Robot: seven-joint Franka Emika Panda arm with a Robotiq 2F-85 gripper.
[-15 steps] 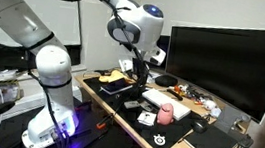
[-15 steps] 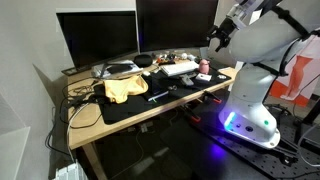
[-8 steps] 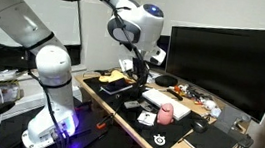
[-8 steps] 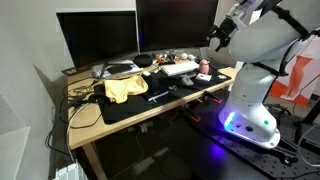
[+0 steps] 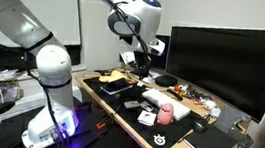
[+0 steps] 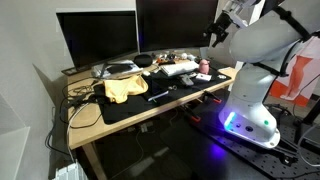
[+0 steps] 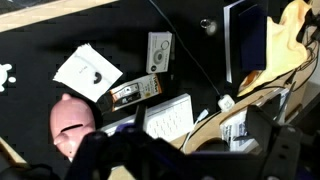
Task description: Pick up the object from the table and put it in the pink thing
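Wooden desk (image 6: 92,120), wide black mat (image 6: 160,103) across it; yellow cloth (image 6: 122,88) heaped at one end; pink thing (image 5: 166,111) upright on the mat; monitor (image 5: 219,64) behind.

White arm (image 5: 51,67) arched high, wrist (image 5: 145,17) bent downward; gripper (image 5: 134,61) hanging in air, jaws wide apart

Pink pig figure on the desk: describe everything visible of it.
The small pale-pink rounded pig figure appears to stand upright on the black desk mat, in front of the large black monitor, with a small white card-like item beside it. Its surface looks smooth and matte; the material is unclear. Its inside cannot be seen. Nothing holds it.
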